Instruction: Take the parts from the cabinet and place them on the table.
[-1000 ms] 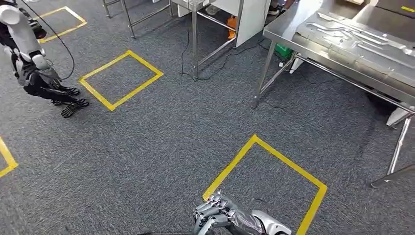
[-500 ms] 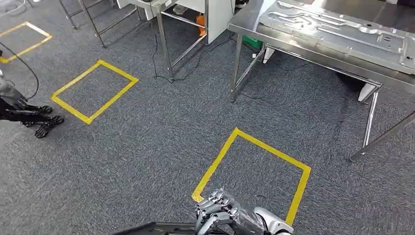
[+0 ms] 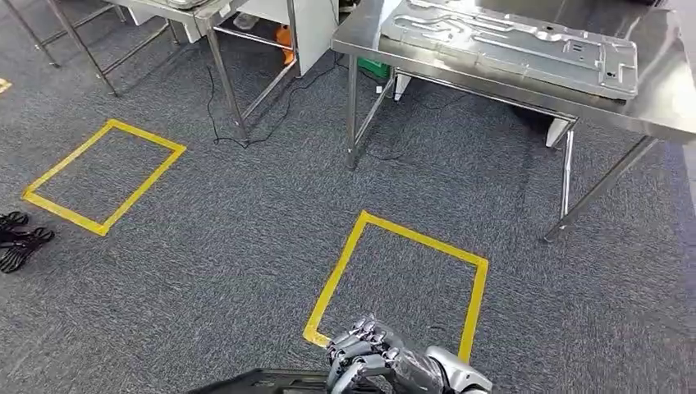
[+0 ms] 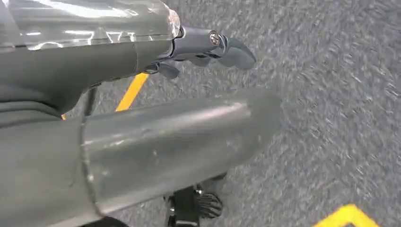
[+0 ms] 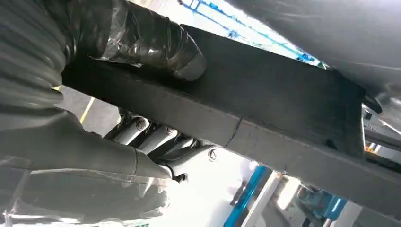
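My right hand (image 3: 373, 359) shows at the bottom edge of the head view, its fingers curled over the end of a flat black part (image 3: 263, 382) that runs off to the left. In the right wrist view the right hand (image 5: 94, 142) grips the same black part (image 5: 265, 109), thumb on one face and fingers on the other. The left hand (image 4: 142, 127) hangs over the carpet with thumb and fingers (image 4: 222, 45) apart and nothing between them. A steel table (image 3: 665, 111) stands ahead at the upper right, bearing a large grey stamped metal panel (image 3: 509, 41).
A yellow tape square (image 3: 398, 283) lies on the grey carpet just ahead of me, and another yellow tape square (image 3: 103, 176) to the left. A second steel-legged table (image 3: 222, 74) stands at the back left with cables under it. Dark robot feet (image 3: 20, 238) stand at the left edge.
The whole picture has shifted left as I turn and walk: the steel table has come toward the centre. My right hand keeps the same hold on the black part.
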You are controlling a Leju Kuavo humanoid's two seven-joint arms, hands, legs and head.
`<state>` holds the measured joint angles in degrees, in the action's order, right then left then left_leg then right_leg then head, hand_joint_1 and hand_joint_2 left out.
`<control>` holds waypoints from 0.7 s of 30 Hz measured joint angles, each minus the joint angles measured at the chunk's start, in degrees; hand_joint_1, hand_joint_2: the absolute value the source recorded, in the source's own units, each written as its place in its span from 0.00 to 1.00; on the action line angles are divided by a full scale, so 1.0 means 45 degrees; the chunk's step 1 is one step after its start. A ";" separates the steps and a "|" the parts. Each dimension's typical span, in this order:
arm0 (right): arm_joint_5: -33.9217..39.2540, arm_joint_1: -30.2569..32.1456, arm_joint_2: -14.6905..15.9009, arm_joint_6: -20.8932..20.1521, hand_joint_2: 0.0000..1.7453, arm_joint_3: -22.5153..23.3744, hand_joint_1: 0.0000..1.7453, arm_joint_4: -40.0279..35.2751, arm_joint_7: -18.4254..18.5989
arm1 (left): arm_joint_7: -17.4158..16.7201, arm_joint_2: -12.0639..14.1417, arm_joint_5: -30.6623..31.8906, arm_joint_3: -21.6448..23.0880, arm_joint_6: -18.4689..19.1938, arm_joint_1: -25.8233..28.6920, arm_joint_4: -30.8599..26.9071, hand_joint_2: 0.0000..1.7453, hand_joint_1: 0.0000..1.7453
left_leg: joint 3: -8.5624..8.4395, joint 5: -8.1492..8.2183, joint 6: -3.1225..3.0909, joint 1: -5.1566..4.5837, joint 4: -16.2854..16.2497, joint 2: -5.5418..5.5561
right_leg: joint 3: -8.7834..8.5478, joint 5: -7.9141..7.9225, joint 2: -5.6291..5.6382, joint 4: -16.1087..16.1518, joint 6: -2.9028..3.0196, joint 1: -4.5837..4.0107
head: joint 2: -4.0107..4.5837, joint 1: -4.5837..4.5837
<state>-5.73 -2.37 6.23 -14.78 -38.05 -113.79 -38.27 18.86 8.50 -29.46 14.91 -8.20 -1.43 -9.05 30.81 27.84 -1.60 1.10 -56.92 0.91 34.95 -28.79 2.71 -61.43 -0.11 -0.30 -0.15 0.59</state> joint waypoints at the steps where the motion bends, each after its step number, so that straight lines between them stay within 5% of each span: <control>1: 0.0019 -0.0002 0.0020 0.0000 1.00 0.0015 0.95 -0.0020 0.0000 | 0.0000 0.0000 0.0000 0.0000 -0.0005 0.0026 0.0000 0.00 0.00 | 0.0006 0.0000 -0.0014 -0.0012 -0.0003 -0.0155 | 0.0434 -0.0560 -0.0314 -0.0895 -0.0058 0.0034 | 0.0005 0.0010; 3: 0.0034 0.0024 0.0049 0.0000 1.00 0.0019 0.95 -0.0020 0.0000 | 0.0005 -0.0005 0.0010 0.0000 -0.0010 0.0066 0.0000 0.00 0.00 | 0.0017 0.0025 -0.0042 -0.0029 -0.0012 -0.0449 | 0.1374 -0.1394 -0.0456 -0.2803 -0.0139 0.0106 | 0.0000 0.0005; 5: 0.0117 0.0057 0.0069 -0.0024 1.00 0.0024 0.95 -0.0034 0.0000 | 0.0015 -0.0015 0.0000 0.0000 -0.0054 0.0054 0.0000 0.00 0.00 | -0.0007 0.0064 -0.0008 -0.0025 -0.0016 -0.0749 | 0.1615 -0.1201 -0.0499 -0.3229 -0.0213 0.0189 | 0.0000 0.0005; 7: 0.0233 0.0066 0.0093 -0.0102 1.00 0.0058 0.95 -0.0111 0.0005 | 0.0053 -0.0044 -0.0048 0.0000 -0.0087 0.0027 0.0000 0.00 0.00 | -0.0110 0.0150 0.0053 -0.0024 -0.0024 -0.1001 | 0.0639 -0.0081 -0.0684 -0.1363 -0.0216 0.0239 | 0.0000 0.0005; 8: 0.0252 0.0068 0.0107 -0.0150 1.00 0.0092 0.95 -0.0146 0.0010 | 0.0068 -0.0044 -0.0097 0.0000 -0.0102 0.0021 0.0000 0.00 0.00 | -0.0188 0.0200 0.0108 -0.0024 -0.0033 -0.1095 | -0.0002 0.0418 -0.0995 -0.0188 -0.0174 0.0226 | 0.0005 0.0005; 9: 0.0276 0.0059 0.0131 -0.0213 1.00 0.0121 0.95 -0.0165 0.0019 | 0.0092 -0.0044 -0.0111 0.0000 -0.0107 0.0026 0.0000 0.00 0.00 | -0.0245 0.0264 0.0187 -0.0073 -0.0048 -0.1205 | -0.0358 0.0293 -0.1554 0.0509 -0.0106 0.0126 | 0.0000 0.0005; 13: 0.0325 0.0099 0.0175 -0.0311 1.00 0.0170 0.95 -0.0209 0.0019 | 0.0146 -0.0044 -0.0140 0.0000 -0.0126 -0.0010 0.0000 0.00 0.00 | -0.0332 0.0333 0.0428 -0.0114 -0.0035 -0.1589 | -0.0229 0.0364 -0.0990 0.0544 0.0171 0.0007 | 0.0000 0.0005; 14: 0.0325 0.0110 0.0180 -0.0326 1.00 0.0185 0.95 -0.0258 0.0019 | 0.0146 -0.0044 -0.0136 0.0000 -0.0131 -0.0027 0.0000 0.00 0.00 | -0.0281 0.0460 0.0521 -0.0052 -0.0096 -0.1457 | -0.0310 0.0436 -0.0880 0.0669 0.0283 0.0137 | 0.0000 0.0010; 15: 0.0325 0.0107 0.0190 -0.0335 1.00 0.0204 0.95 -0.0277 0.0019 | 0.0151 -0.0044 -0.0141 0.0000 -0.0131 -0.0030 0.0000 0.00 0.00 | -0.0229 0.0685 0.0571 -0.0018 -0.0391 -0.0856 | -0.0339 0.0456 -0.0789 0.0710 0.0321 0.0143 | 0.0000 0.0010; 16: 0.0325 0.0106 0.0190 -0.0345 1.00 0.0214 0.95 -0.0272 0.0024 | 0.0156 -0.0044 -0.0141 0.0000 -0.0136 -0.0028 0.0000 0.00 0.00 | 0.0087 0.1133 0.0583 0.0004 -0.1105 -0.0508 | -0.0334 0.0455 -0.0729 0.0703 0.0406 0.0147 | 0.0005 0.0010; 18: 0.0325 0.0119 0.0190 -0.0369 1.00 0.0219 0.95 -0.0272 0.0024 | 0.0155 -0.0039 -0.0145 0.0000 -0.0141 -0.0004 0.0000 0.00 0.00 | 0.1134 0.2081 0.0640 0.0004 -0.3239 -0.0310 | -0.0320 0.0446 -0.0464 0.0682 0.0437 0.0126 | 0.0005 0.0010; 19: 0.0325 0.0126 0.0195 -0.0379 1.00 0.0219 0.95 -0.0272 0.0024 | 0.0156 -0.0044 -0.0150 0.0000 -0.0141 0.0047 0.0000 0.00 0.00 | 0.1545 0.2242 0.0657 0.0004 -0.4011 -0.0308 | -0.0314 0.0441 -0.0309 0.0656 0.0444 0.0111 | 0.0000 0.0010; 21: 0.0335 0.0154 0.0195 -0.0394 1.00 0.0223 0.95 -0.0272 0.0024 | 0.0131 -0.0049 -0.0175 0.0000 -0.0151 0.0103 0.0000 0.00 0.00 | 0.1514 0.1592 0.0626 0.0006 -0.3665 -0.0299 | -0.0330 0.0418 -0.0001 0.0594 0.0454 0.0110 | 0.0005 0.0010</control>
<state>-4.22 -1.68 7.10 -16.55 -37.05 -115.01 -38.16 19.45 8.28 -30.25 14.91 -8.87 -0.96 -9.05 37.62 35.01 1.22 1.13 -73.41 -0.44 33.46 -26.91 2.70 -58.76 1.94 0.20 -0.13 0.63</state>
